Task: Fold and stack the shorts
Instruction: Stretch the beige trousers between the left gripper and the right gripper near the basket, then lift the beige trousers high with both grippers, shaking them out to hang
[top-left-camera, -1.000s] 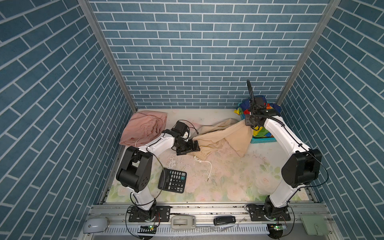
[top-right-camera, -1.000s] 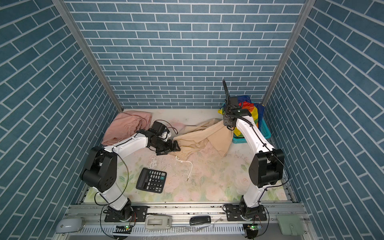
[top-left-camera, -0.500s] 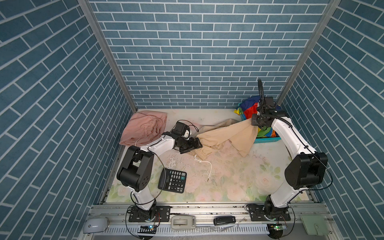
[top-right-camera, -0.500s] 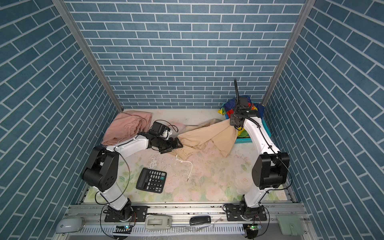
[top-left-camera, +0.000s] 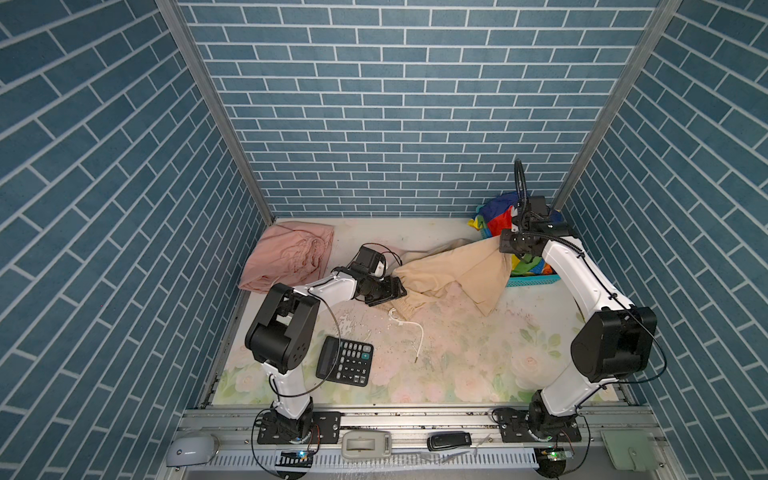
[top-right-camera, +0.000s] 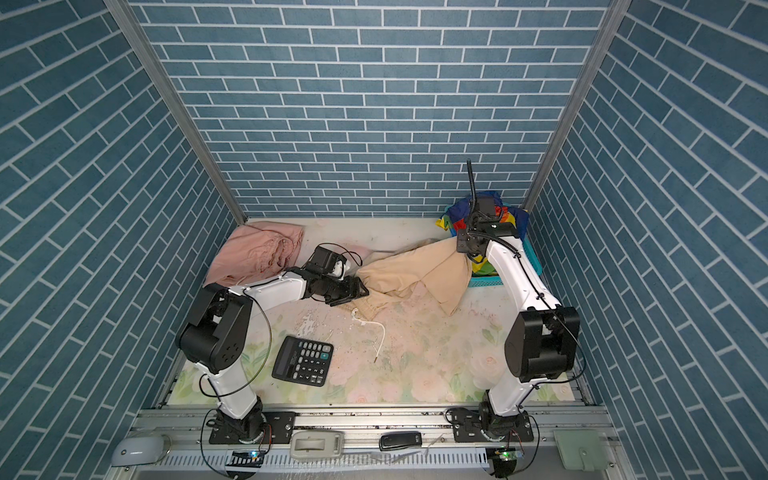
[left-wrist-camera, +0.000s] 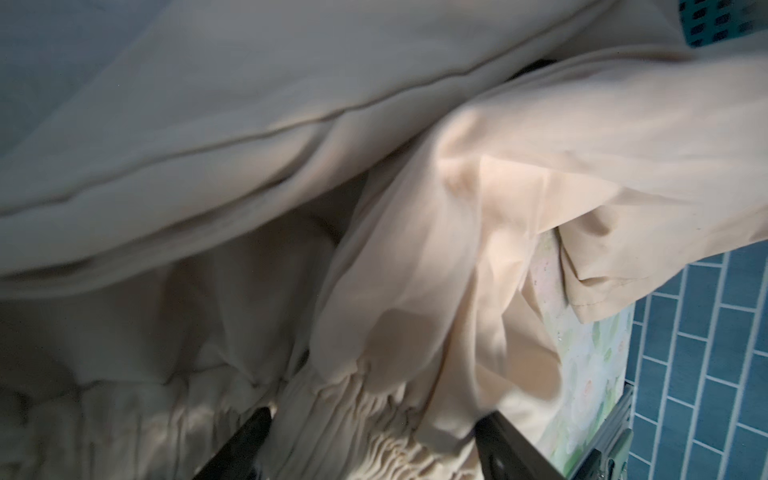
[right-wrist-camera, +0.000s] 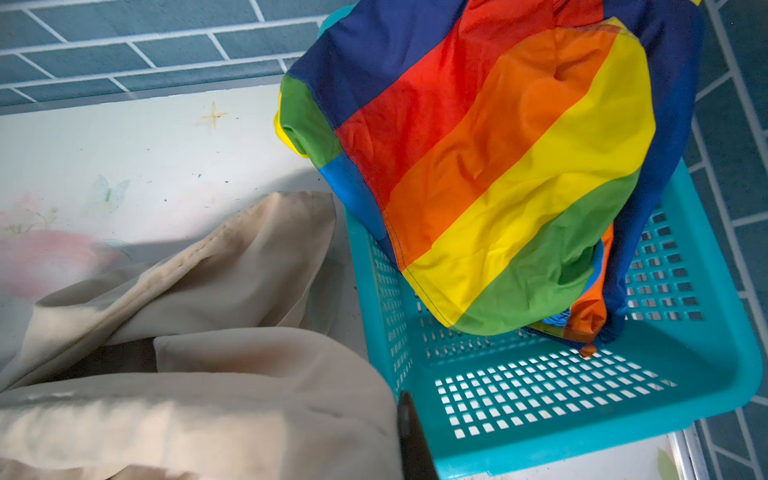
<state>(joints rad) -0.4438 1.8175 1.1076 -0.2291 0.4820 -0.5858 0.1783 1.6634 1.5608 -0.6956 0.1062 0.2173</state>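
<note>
The beige shorts (top-left-camera: 457, 270) (top-right-camera: 415, 270) hang stretched between my two grippers in both top views. My right gripper (top-left-camera: 508, 246) is shut on their far edge and holds it raised beside the basket; in the right wrist view only one finger (right-wrist-camera: 411, 432) shows past the draped cloth. My left gripper (top-left-camera: 388, 289) (left-wrist-camera: 376, 415) is open, low at the elastic waistband (left-wrist-camera: 374, 428), which bunches between its two black fingers. The pink shorts (top-left-camera: 291, 257) lie folded at the back left. The rainbow shorts (top-left-camera: 498, 212) (right-wrist-camera: 498, 166) are heaped in the basket.
The teal mesh basket (top-left-camera: 532, 281) (right-wrist-camera: 582, 415) stands at the back right corner. A black calculator (top-left-camera: 345, 360) lies at the front left by the left arm's base. The shorts' white drawstring (top-left-camera: 415, 328) trails over the floral mat. Brick walls close in three sides.
My right gripper has barely moved and still holds the beige shorts. The left gripper's jaws have narrowed around the waistband.
</note>
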